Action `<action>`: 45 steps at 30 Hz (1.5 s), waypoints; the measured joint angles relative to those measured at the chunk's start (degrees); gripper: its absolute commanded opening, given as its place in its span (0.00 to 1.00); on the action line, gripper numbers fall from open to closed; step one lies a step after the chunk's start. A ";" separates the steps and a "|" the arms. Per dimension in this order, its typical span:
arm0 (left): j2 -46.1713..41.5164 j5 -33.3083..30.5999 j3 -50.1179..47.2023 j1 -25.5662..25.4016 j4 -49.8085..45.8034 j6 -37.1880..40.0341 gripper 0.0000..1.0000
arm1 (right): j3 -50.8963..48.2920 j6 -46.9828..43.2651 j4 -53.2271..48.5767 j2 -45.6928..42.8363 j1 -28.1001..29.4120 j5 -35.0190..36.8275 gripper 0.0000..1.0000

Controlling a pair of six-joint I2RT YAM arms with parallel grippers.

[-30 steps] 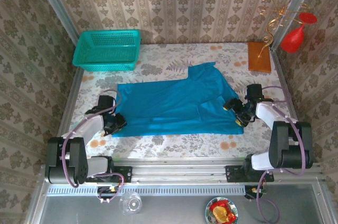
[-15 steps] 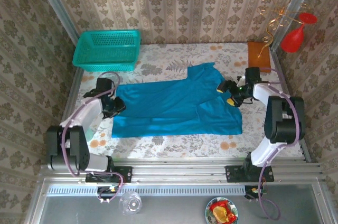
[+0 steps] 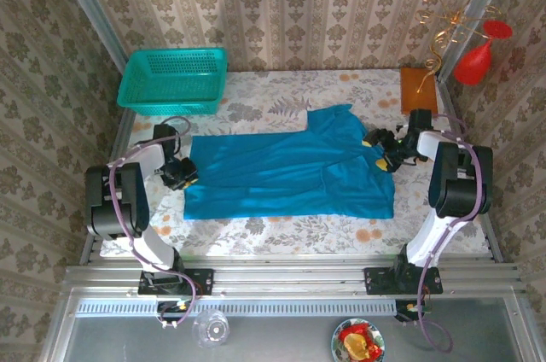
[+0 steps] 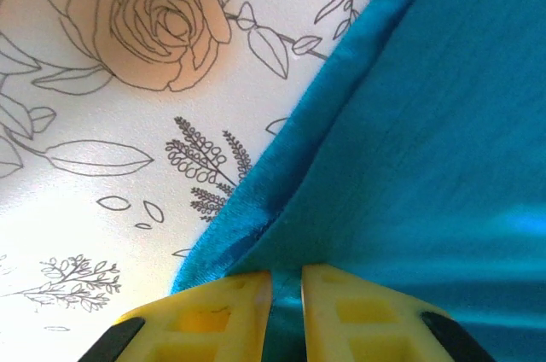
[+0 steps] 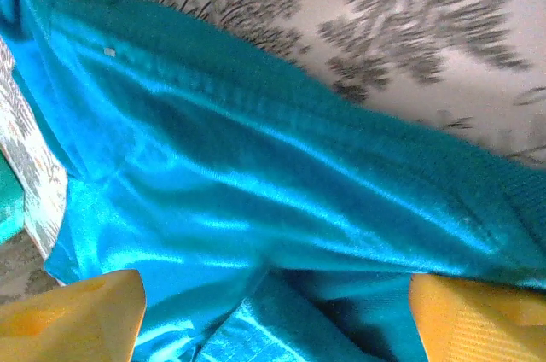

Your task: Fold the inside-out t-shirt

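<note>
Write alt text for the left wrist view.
Yellow fingertips of the left pincer, nearly closed at the bottom edge, are at the edge of the teal t-shirt covering the right side. White tablecloth with an orange rose shows at left.

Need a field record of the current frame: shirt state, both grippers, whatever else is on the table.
t-shirt: teal, laid out flat on the floral table
left gripper: fingers nearly closed, at the shirt's left edge
right gripper: fingers wide apart, cloth bunched between them, at the shirt's right side
basket: turquoise mesh, back left corner, apart from the shirt
brown board: back right corner
</note>
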 measured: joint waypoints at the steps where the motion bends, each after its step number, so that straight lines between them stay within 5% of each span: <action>1: 0.02 0.11 0.02 0.04 -0.02 0.02 0.20 | -0.13 0.00 -0.13 -0.17 -0.39 0.02 0.83; 15: 0.61 0.04 10.67 -2.47 -2.08 6.51 0.22 | 3.04 -6.12 -6.49 -5.53 2.19 1.09 0.75; 24: 6.91 -5.03 19.43 -3.19 -1.95 15.39 0.26 | 8.98 -11.72 -11.28 -5.53 8.87 3.50 0.70; 33: 15.30 -4.96 24.20 -3.19 2.80 19.74 0.28 | 8.98 -12.11 -14.12 -5.53 9.70 4.76 0.70; 45: 22.14 -3.02 30.45 -3.13 4.22 21.05 0.21 | 8.96 -12.09 -15.32 -6.82 9.70 4.98 0.69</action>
